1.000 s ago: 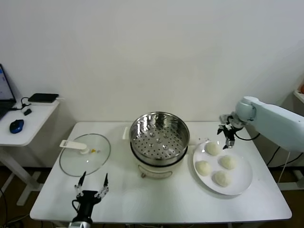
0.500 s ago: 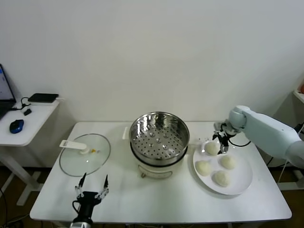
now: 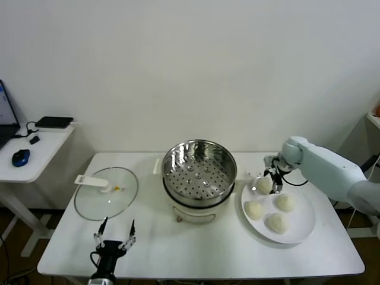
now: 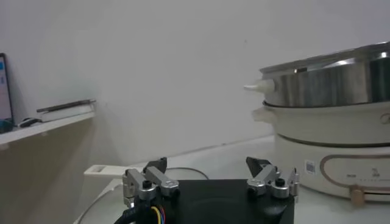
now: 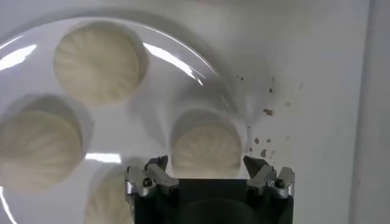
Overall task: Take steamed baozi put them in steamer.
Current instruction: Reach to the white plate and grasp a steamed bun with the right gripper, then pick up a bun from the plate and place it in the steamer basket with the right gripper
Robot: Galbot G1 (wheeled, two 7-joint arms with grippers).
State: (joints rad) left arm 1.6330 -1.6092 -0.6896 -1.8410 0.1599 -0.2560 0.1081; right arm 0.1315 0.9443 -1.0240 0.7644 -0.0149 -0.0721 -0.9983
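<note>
- Stainless-steel steamer [image 3: 199, 168] sits mid-table on its white base, perforated floor bare, no bun in it.
- All four steamed baozi [image 3: 277, 222] lie on the white plate [image 3: 304, 228], just to the right of the steamer.
- I have the right gripper [image 3: 271, 178] over the plate's far left edge, at the bun nearest the steamer [image 3: 264, 185].
- Right wrist view: fingers [image 5: 150, 177] spread wide, that bun [image 5: 206, 148] lying between the tips; I can't tell if the pads touch it. Nothing gripped.
- Small dark specks on the table just off the plate rim by that bun.
- Left gripper [image 3: 114, 240] is parked low at the table's front left edge, fingers apart, empty.
- Glass lid [image 3: 106, 193] with white handle lies flat left of the steamer.
- Side desk at far left carries a blue mouse [image 3: 21, 157].
</note>
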